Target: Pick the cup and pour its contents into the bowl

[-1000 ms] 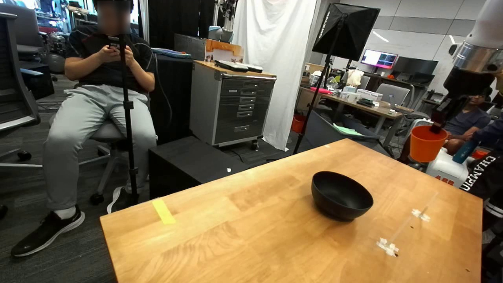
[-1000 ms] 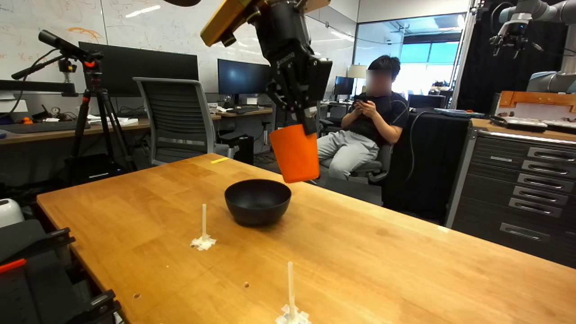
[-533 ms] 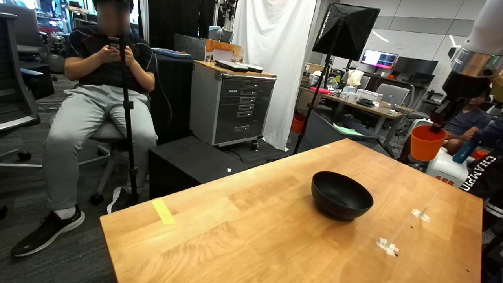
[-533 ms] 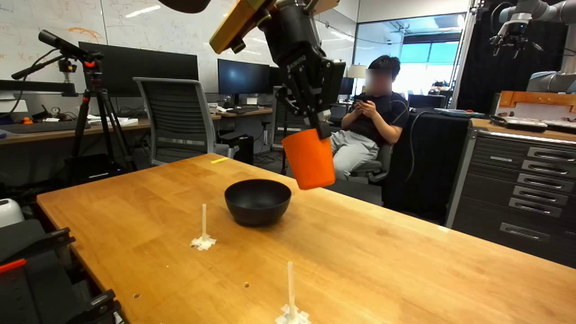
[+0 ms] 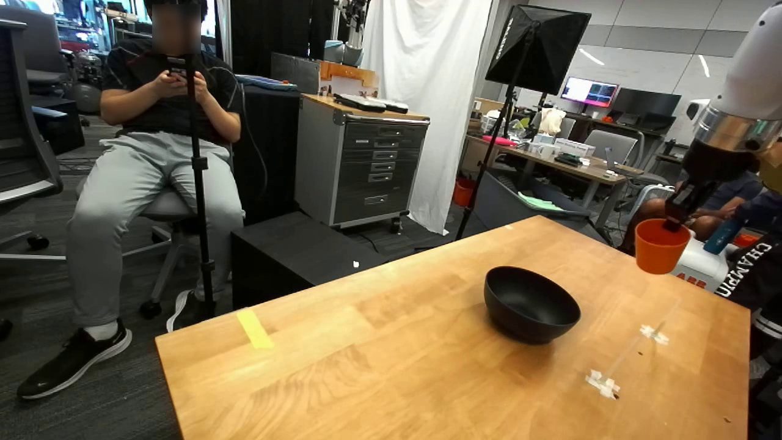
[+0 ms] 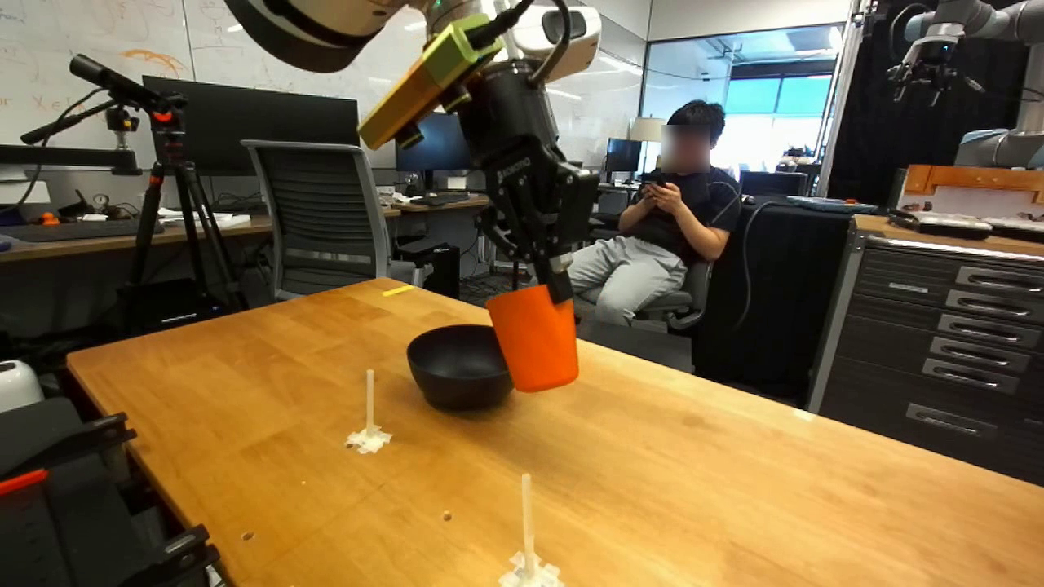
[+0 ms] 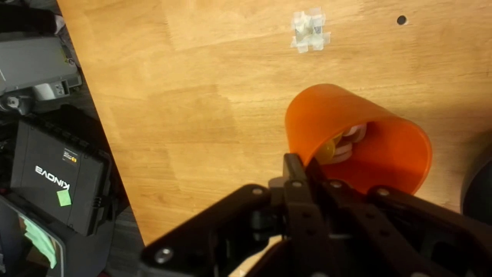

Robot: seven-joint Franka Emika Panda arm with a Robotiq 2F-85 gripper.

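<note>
Pinching the cup (image 6: 534, 342), fingers (image 6: 560, 285) hover seemingly near bowl (image 5: 528, 311).

Shows a white arm (image 5: 754, 70), silver band (image 5: 730, 129), black claw (image 7: 304, 163) with round screws (image 7: 164, 254), yellow-green box (image 6: 428, 79) and thick black cable (image 6: 499, 24).

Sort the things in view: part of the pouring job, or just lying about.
For the job: tool, orange cup, pale and yellow pieces inside it, black bowl.
Just about: yellow tape strip, upright pale sticks, KINOVA case.

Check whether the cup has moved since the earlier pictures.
Yes, downward: in an exterior view the orange cup now hides part of the bowl, which it cleared earlier.
</note>
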